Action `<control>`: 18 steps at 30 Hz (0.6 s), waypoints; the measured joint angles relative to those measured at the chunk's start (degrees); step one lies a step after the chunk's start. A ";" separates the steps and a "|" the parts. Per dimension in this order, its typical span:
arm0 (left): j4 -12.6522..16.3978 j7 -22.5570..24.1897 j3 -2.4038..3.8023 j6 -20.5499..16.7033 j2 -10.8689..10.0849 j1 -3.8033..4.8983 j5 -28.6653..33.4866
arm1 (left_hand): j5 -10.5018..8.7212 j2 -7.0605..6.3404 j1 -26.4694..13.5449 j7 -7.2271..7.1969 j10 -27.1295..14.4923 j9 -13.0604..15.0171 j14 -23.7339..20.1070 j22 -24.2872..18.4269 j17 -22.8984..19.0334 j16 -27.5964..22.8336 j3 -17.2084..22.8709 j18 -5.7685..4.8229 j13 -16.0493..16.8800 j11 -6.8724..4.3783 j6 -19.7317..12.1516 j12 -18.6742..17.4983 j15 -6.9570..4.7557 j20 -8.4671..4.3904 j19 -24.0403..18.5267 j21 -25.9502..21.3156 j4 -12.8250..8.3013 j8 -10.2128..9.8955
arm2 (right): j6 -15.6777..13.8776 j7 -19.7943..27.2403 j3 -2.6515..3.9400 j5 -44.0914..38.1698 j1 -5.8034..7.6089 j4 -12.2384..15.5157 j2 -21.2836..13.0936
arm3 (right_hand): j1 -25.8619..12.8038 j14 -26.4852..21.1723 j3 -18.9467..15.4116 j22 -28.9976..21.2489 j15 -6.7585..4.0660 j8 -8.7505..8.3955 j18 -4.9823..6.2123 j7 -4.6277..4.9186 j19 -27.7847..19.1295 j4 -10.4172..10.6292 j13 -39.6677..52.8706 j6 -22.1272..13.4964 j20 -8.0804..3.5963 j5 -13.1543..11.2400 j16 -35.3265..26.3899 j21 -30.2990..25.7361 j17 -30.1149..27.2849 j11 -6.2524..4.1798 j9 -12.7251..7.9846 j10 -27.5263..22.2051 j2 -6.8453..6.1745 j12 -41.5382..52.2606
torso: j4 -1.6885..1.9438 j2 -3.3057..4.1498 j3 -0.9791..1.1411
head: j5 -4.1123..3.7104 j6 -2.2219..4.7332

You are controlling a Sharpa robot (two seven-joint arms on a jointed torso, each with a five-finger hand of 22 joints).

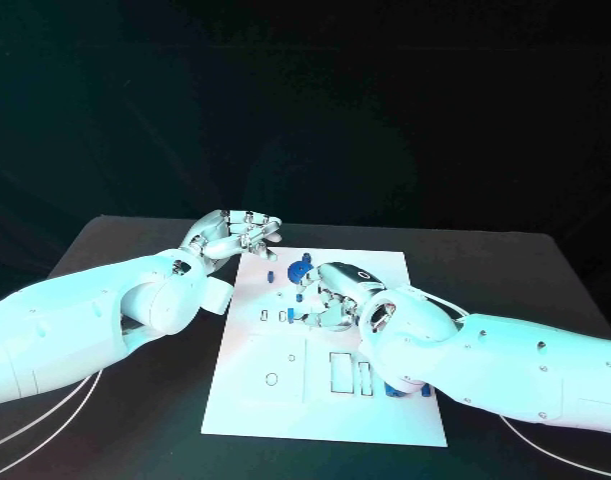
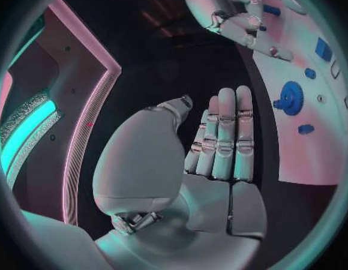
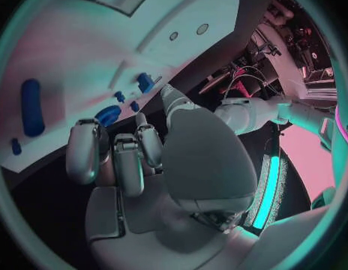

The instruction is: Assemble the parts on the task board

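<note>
The white task board (image 1: pixel 320 400) lies in the middle of the table. A blue gear (image 1: pixel 301 270) stands near its far end, with small blue parts (image 1: pixel 292 314) beside it and more blue parts (image 1: pixel 393 389) near its right edge. My left hand (image 1: pixel 233 235) hovers at the board's far left corner. Its fingers (image 2: pixel 227 132) are straight and side by side, holding nothing, and the gear (image 2: pixel 290 97) lies to the right of them. My right hand (image 1: pixel 337 295) hangs over the board's middle. Its fingers (image 3: pixel 129 162) are half curled with the thumb apart, and I see nothing in them.
Black table (image 1: pixel 103 250) surrounds the board on all sides. Several empty slots (image 1: pixel 341 372) sit in the board's near half. Thin white cables (image 1: pixel 46 420) trail off my left arm at the table's near left. My left arm (image 3: pixel 249 111) passes close beside my right hand.
</note>
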 measured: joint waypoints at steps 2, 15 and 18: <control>-0.14 -1.19 0.00 0.59 -0.20 0.02 -1.44 | 0.00 1.27 0.16 -1.19 -0.31 2.07 5.88 4.01 15.88 17.27 -0.24 0.00 5.33 -1.03 1.93 6.93 -1.41 -1.38 2.69 6.85 -0.64 3.36 | 0.07 1.12 0.07 1.48 0.80 0.98 -1.75 | 0.31 0.00 0.00 0.00 0.00 0.00 0.00 0.00 -0.79 0.00 -0.24 0.00 -0.02 0.00 -0.34 -0.97 0.00 0.16 0.00 -0.16 0.31 -0.36 | -0.07 -0.11 0.00 | 0.01 0.01; 0.06 -20.47 0.02 8.44 -0.15 2.19 -23.83 | 0.00 3.10 -12.62 -4.86 -6.86 15.47 15.63 21.15 40.47 39.04 -1.37 0.00 33.34 -4.16 -1.20 44.17 -3.81 -3.50 1.77 27.08 2.52 22.37 | 1.44 10.80 0.33 19.95 7.26 5.92 -15.95 | 2.32 0.00 0.58 -1.32 0.00 0.41 0.00 -0.26 -2.22 -0.08 -1.21 0.69 -0.03 0.00 -0.79 -3.39 -0.01 0.06 0.14 -1.69 1.45 -1.02 | -0.36 -0.76 -0.04 | 1.08 -0.55; -0.07 -26.23 0.04 10.82 0.44 2.94 -28.27 | 0.00 3.00 -13.29 -4.90 -7.34 16.26 15.63 21.86 40.48 39.04 -1.52 0.01 32.99 -4.20 -1.93 44.25 -3.81 -3.50 1.77 27.55 2.36 22.95 | 1.39 11.91 0.39 23.64 8.19 5.58 -17.56 | 2.32 0.00 0.58 -1.17 0.00 0.45 0.00 -0.26 -2.22 -0.08 -1.17 0.69 -0.03 0.00 -0.79 -3.39 -0.01 0.06 0.14 -1.69 1.45 -1.02 | -0.36 -0.81 -0.03 | 1.16 -0.57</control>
